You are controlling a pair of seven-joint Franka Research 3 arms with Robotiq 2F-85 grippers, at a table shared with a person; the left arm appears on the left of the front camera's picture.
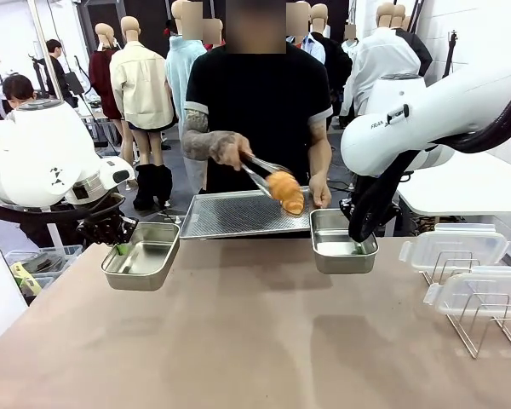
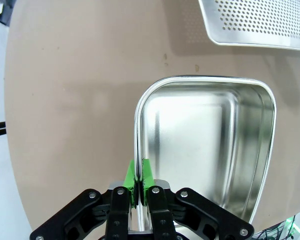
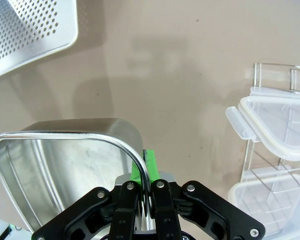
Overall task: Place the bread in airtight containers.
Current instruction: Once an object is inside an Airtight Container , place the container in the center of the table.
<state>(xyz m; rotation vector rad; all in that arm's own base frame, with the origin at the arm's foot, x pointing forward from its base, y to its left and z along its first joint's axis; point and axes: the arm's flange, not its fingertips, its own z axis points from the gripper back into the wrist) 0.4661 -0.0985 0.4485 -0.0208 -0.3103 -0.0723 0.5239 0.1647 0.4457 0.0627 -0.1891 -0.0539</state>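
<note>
A person across the table holds one golden-brown croissant, the bread [image 1: 285,192], in metal tongs [image 1: 257,169] above the perforated tray [image 1: 230,217]. Two steel airtight containers are held open and empty above the table. My left gripper [image 1: 119,248] is shut on the near-left rim of the left container [image 1: 136,279]; in the left wrist view, its green pads [image 2: 146,172] pinch the container's thin wall [image 2: 205,78]. My right gripper [image 1: 358,247] is shut on the right rim of the right container [image 1: 345,261], and the right wrist view shows the pads [image 3: 151,162] clamped on that rim [image 3: 65,133].
Two clear plastic lids [image 1: 453,245] [image 1: 487,291] rest on a wire rack [image 1: 485,328] at the table's right. The person's other hand [image 1: 321,198] rests by the tray's right end. Bare brown tabletop [image 1: 255,341] lies in front of the containers.
</note>
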